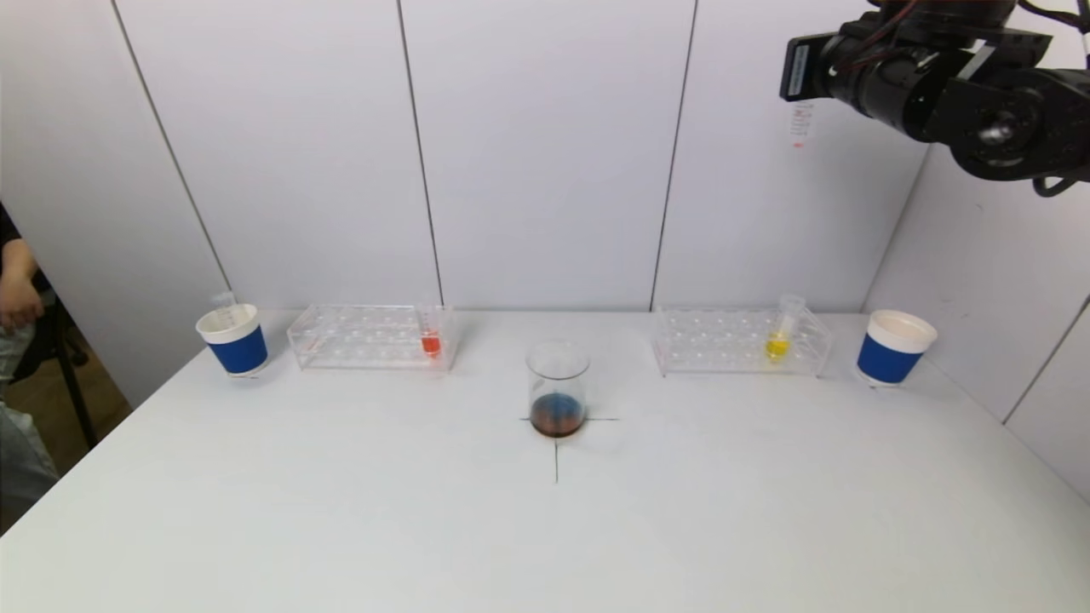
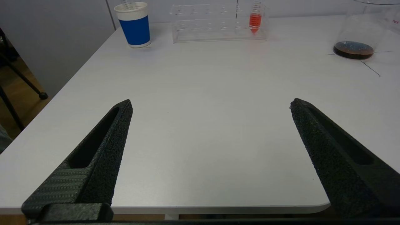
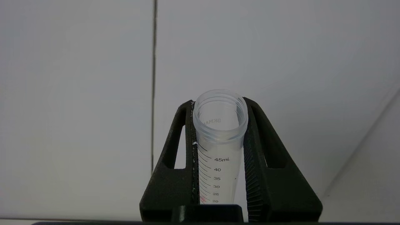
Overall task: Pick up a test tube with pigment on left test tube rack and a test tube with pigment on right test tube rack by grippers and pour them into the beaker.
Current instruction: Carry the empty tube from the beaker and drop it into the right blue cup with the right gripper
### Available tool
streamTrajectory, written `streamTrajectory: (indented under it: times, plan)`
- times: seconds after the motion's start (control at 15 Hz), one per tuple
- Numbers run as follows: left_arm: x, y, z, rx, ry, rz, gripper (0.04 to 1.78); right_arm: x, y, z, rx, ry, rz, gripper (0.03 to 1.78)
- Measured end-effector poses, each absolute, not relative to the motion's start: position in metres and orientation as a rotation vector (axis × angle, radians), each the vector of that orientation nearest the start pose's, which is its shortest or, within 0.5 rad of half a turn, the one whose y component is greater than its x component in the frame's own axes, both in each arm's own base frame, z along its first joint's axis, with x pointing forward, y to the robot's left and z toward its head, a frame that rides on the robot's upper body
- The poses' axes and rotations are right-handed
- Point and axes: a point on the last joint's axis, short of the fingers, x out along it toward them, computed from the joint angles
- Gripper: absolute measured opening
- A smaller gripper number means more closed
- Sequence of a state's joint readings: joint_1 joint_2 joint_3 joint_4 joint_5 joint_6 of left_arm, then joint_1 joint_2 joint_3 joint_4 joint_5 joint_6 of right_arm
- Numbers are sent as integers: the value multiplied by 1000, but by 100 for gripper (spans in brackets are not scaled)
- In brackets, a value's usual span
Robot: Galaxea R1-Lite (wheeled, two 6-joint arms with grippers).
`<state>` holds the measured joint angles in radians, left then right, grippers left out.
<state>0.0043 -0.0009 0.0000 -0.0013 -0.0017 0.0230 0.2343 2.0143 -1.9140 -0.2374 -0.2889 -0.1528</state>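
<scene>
The glass beaker [image 1: 558, 387] stands mid-table with dark liquid at its bottom. The left rack [image 1: 358, 336] holds one tube of red pigment [image 1: 431, 338]. The right rack [image 1: 724, 340] holds one tube of yellow pigment [image 1: 778, 336]. My right gripper [image 1: 799, 81] is raised high at the upper right, well above the table. It is shut on a clear graduated tube [image 3: 220, 150] that looks empty apart from a faint red trace; the tube hangs below it [image 1: 800, 123]. My left gripper [image 2: 211, 103] is open and empty over the table's near left edge.
A blue-and-white paper cup [image 1: 234, 339] with an empty tube in it stands left of the left rack. A second cup [image 1: 894, 346] stands right of the right rack. A person's arm [image 1: 17, 289] shows at the far left, off the table.
</scene>
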Motion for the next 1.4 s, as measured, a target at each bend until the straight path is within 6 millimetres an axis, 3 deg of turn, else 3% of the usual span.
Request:
streamTrajectory:
  times: [0.33,0.73,1.0,1.4]
  plan:
    - [-23,0,76,23,-2,3,176,407,34,350,-112,-129,-195,47]
    - [-23,0,76,23,-2,3,176,419,-19,336,-97,-90,-311,47]
    - [-23,0,76,23,-2,3,176,428,-42,322,-70,-56,-358,47]
    - [-23,0,76,23,-2,3,176,436,-59,285,-31,43,-389,47]
